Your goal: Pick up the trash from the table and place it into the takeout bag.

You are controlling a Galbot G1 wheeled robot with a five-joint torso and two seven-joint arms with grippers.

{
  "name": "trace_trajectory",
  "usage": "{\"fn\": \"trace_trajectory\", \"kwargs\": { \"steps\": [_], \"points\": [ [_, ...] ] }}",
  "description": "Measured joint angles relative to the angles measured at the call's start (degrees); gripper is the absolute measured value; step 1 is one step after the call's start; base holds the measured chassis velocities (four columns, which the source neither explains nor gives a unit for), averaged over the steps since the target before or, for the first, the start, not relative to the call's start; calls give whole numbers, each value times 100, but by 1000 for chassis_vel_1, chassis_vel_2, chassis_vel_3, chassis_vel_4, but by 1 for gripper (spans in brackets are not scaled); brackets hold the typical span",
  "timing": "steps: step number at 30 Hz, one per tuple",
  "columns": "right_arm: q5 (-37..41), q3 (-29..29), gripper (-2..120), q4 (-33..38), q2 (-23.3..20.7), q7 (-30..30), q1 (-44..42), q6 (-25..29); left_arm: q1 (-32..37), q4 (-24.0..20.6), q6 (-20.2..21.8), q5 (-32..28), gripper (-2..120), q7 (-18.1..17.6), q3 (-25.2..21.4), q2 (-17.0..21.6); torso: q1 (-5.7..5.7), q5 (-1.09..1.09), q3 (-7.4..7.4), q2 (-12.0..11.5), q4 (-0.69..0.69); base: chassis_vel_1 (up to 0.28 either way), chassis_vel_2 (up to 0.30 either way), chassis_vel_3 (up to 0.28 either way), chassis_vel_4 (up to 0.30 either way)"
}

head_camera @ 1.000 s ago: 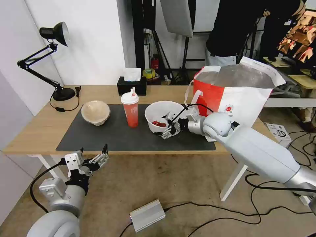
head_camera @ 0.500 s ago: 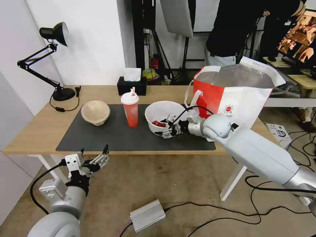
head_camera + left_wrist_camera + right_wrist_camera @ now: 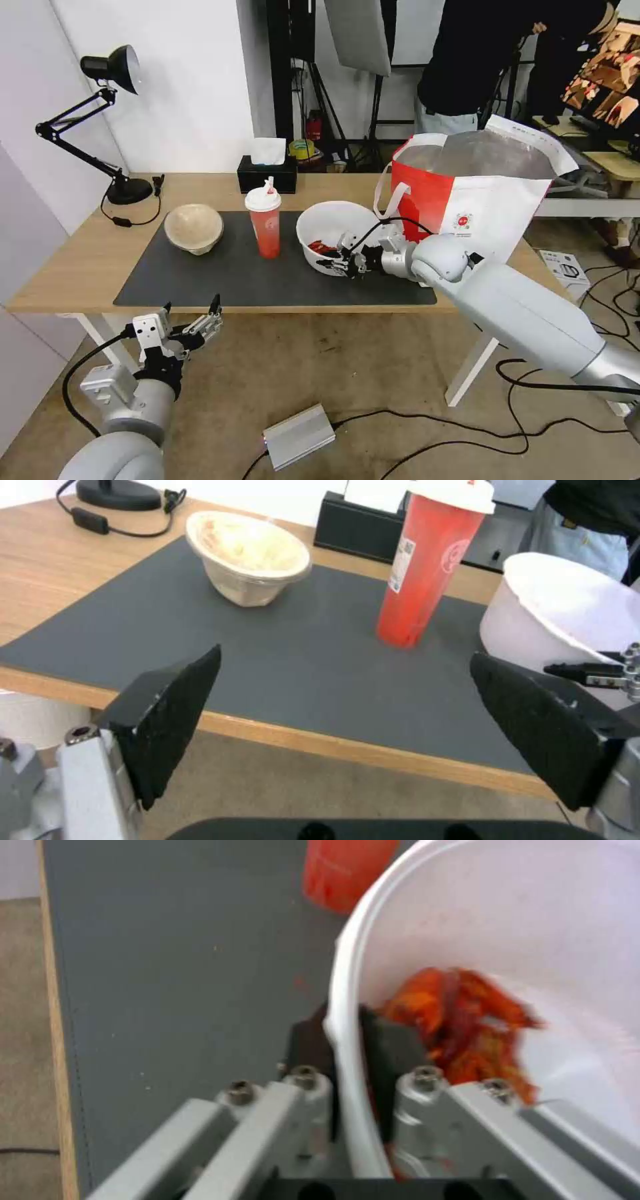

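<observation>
White bowl (image 3: 331, 230) on grey mat (image 3: 220, 280), rim pinched by right tool (image 3: 347, 1040).

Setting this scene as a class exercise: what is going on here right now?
The right gripper has closed on the rim of the white bowl, one finger inside, one outside, on the mat beside the takeout bag. The red cup and beige bowl stand untouched. The left gripper waits open in front of the table edge.

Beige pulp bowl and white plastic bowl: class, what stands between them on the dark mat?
The red paper cup stands between the beige pulp bowl and the white plastic bowl, as the head view shows.
</observation>
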State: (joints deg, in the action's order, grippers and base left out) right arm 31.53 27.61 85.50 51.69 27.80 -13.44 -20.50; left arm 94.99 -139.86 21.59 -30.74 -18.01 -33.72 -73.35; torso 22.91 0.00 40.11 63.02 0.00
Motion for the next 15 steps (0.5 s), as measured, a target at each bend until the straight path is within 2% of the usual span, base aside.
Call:
{"fn": "trace_trajectory", "kwargs": {
  "steps": [3, 15],
  "points": [
    [10, 12, 0, -20, 38, -30, 7, 4, 5, -8, -8, 0, 100, -2, -9, 8, 0, 0, 0, 0, -1, 0, 0, 0, 0],
    [156, 83, 0, -35, 86, -138, 72, 5, -24, -9, -53, -2, 100, -17, -13, 33, 0, 0, 0, -1, 0, 0, 0, 0, 0]
  ]
}}
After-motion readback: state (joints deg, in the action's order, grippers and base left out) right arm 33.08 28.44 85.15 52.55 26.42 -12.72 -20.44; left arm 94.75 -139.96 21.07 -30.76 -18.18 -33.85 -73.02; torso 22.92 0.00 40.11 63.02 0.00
